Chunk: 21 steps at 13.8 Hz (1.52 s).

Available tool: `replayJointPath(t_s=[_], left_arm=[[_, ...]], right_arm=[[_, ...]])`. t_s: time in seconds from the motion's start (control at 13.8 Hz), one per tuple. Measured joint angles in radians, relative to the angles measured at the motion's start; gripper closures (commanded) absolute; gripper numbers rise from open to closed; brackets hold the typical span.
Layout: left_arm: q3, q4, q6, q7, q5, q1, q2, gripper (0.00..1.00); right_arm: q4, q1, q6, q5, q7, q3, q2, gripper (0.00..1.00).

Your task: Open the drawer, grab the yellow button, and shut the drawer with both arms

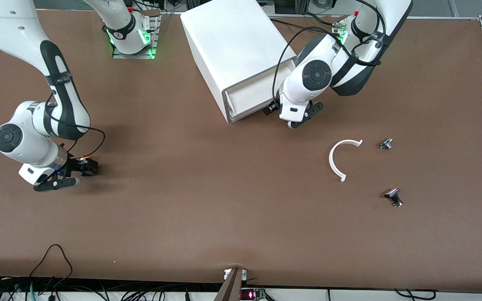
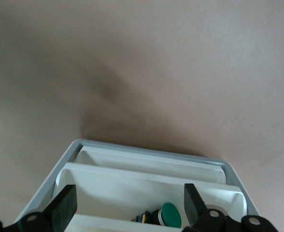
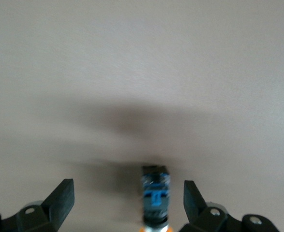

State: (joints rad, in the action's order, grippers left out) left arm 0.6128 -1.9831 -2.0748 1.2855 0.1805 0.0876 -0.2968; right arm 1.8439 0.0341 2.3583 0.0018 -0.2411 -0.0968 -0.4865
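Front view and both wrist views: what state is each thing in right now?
drawer: pulled partly out of the cabinet.
button: lying on the table between the right pincer's fingers, not gripped.
right pincer: open, low over the table.
left pincer: open, at the drawer, holding nothing.
green-capped part: lying inside the drawer.

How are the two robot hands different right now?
The left gripper hangs at the open drawer of the white cabinet; the right gripper sits low over bare table. A button lies between the right fingers; none between the left. Both are open.
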Motion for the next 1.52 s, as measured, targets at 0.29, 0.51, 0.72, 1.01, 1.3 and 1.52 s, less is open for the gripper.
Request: replayJointPath(t_s=[0.29, 0.51, 0.72, 1.01, 1.3, 1.52], left_arm=[[0.083, -0.032, 0.0, 0.09, 0.0, 0.002, 0.002, 0.02], [0.095, -0.036, 0.0, 0.111, 0.0, 0.002, 0.003, 0.02], [0.097, -0.037, 0.0, 0.115, 0.0, -0.002, 0.003, 0.02], [0.094, 0.004, 0.002, 0.099, -0.163, -0.047, 0.002, 0.02], [0.091, 0.125, 0.15, -0.177, -0.243, -0.115, 0.002, 0.02], [0.087, 0.226, 0.262, -0.456, -0.244, -0.215, 0.002, 0.02]], right_arm=[[-0.005, 0.006, -0.166, 0.0, 0.101, 0.05, 0.123, 0.0], [-0.007, 0.008, -0.259, 0.0, 0.126, 0.057, 0.199, 0.0], [-0.015, 0.007, -0.32, 0.0, 0.127, 0.056, 0.26, 0.0], [-0.144, 0.007, -0.526, 0.0, 0.128, 0.056, 0.293, 0.0], [-0.3, 0.007, -0.714, 0.0, 0.133, 0.056, 0.298, 0.0], [-0.365, 0.007, -0.78, 0.0, 0.16, 0.057, 0.31, 0.0]])
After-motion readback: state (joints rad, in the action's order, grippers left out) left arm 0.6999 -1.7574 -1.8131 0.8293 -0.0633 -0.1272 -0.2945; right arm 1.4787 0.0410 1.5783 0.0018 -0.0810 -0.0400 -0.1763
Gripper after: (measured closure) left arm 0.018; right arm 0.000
